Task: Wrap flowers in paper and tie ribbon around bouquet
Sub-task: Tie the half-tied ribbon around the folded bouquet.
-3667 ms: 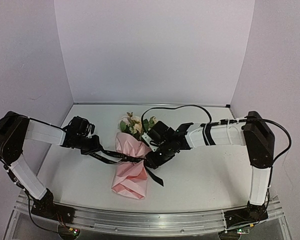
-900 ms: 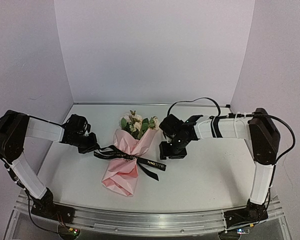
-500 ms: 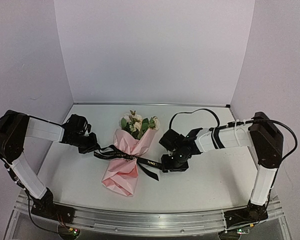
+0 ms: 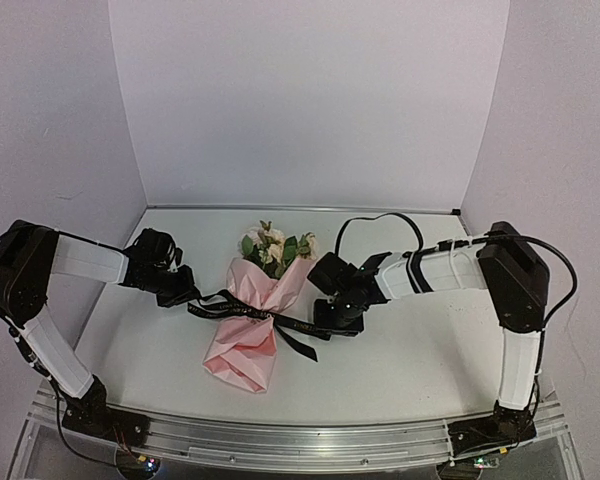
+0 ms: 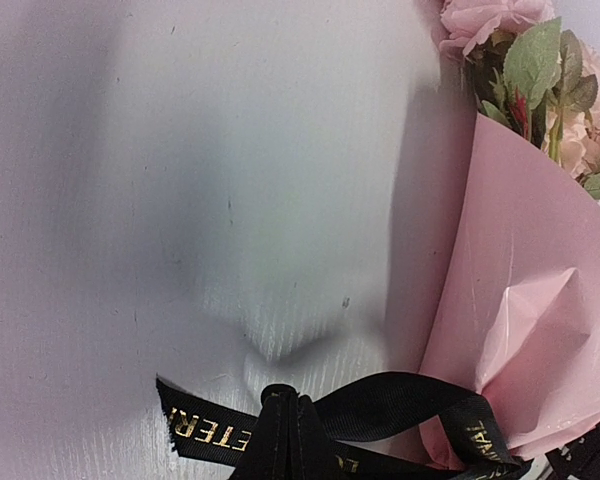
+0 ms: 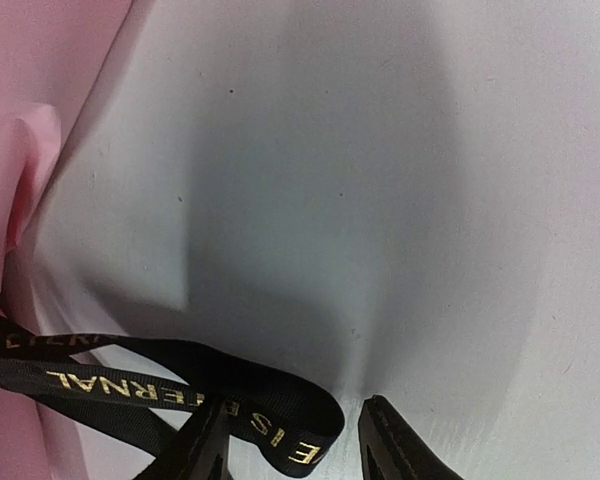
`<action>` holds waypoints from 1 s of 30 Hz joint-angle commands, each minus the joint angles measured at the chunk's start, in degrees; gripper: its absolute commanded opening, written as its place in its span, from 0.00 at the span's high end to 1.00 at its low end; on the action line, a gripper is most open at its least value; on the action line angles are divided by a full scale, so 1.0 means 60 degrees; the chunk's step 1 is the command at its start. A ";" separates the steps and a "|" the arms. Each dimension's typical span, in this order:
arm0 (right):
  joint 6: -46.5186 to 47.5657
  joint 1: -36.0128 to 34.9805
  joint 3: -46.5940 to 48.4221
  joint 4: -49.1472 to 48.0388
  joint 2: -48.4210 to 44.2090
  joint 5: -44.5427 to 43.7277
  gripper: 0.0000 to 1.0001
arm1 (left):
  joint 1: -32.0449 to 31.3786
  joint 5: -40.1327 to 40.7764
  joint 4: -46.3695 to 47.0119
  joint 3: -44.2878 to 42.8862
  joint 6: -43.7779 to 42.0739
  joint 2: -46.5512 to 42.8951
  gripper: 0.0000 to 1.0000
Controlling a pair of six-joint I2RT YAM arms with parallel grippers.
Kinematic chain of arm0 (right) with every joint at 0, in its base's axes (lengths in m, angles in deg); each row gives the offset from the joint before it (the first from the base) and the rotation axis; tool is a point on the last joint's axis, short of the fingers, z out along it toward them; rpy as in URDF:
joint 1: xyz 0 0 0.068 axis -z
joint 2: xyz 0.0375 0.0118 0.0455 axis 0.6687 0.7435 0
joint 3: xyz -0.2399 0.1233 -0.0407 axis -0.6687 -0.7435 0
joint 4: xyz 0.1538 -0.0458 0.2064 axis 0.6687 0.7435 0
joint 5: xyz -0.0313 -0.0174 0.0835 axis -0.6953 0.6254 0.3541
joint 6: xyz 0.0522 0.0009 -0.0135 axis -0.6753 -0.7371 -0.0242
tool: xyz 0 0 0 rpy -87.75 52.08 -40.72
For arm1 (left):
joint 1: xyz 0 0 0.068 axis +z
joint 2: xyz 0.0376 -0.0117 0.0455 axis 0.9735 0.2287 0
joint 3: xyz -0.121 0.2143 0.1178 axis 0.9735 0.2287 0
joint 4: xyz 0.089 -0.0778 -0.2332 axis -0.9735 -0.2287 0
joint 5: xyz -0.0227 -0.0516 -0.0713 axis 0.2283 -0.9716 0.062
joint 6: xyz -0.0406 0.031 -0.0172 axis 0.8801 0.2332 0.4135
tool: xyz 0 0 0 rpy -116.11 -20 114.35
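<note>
Lying at the middle of the desk (image 4: 420, 350), the bouquet (image 4: 250, 335) has the ribbon (image 4: 242, 311) across its narrow waist.
Top view: the flowers (image 4: 275, 247) point to the far edge and the folded foot of the paper (image 4: 242, 362) to the near edge; the left gripper (image 4: 185, 292), left of the bouquet, is clenched on the ribbon's left end, while the right gripper (image 4: 330, 318) sits low just right of it, over the loose tails. Left wrist view: the ribbon (image 5: 400, 410) bunches into the grip at the bottom edge, with the paper (image 5: 540, 330) and flowers (image 5: 540, 70) at the right. Right wrist view: the fingers (image 6: 205, 445) stand apart, released, with a gold-lettered ribbon (image 6: 180, 385) end lying on the desk between them.
</note>
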 commanded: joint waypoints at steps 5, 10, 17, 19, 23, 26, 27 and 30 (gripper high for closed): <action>-0.0262 -0.0150 0.0976 0.0854 0.0559 -0.0284 0.59 | 0.0051 -0.0061 0.0092 -0.0251 -0.0006 -0.0519 1.00; -0.0438 -0.0320 0.1410 0.1589 0.0857 -0.0571 0.63 | 0.0052 -0.0005 0.0104 -0.0225 0.0048 -0.0626 1.00; -0.0380 -0.0529 0.2350 0.2959 0.1234 -0.1453 0.86 | 0.0041 0.0142 0.0163 -0.0086 0.0304 -0.0772 1.00; -0.0136 -0.0529 0.2719 0.3457 0.1227 -0.1904 0.98 | 0.0046 0.0184 0.0214 -0.0010 0.0379 -0.0867 1.00; 0.0459 -0.0527 0.3598 0.4566 0.1190 -0.2787 1.00 | 0.0051 0.0279 0.0394 0.0164 0.0528 -0.1086 1.00; 0.0859 -0.0532 0.3962 0.5187 0.1142 -0.3392 1.00 | 0.0043 0.0442 0.0501 0.0336 0.0704 -0.1295 1.00; 0.0950 -0.0531 0.4053 0.5340 0.1129 -0.3631 1.00 | 0.0043 0.0525 0.0580 0.0412 0.0781 -0.1418 1.00; 0.1244 -0.0523 0.4196 0.5821 0.1161 -0.4184 1.00 | 0.0051 0.0818 0.0575 0.0585 0.1011 -0.1600 1.00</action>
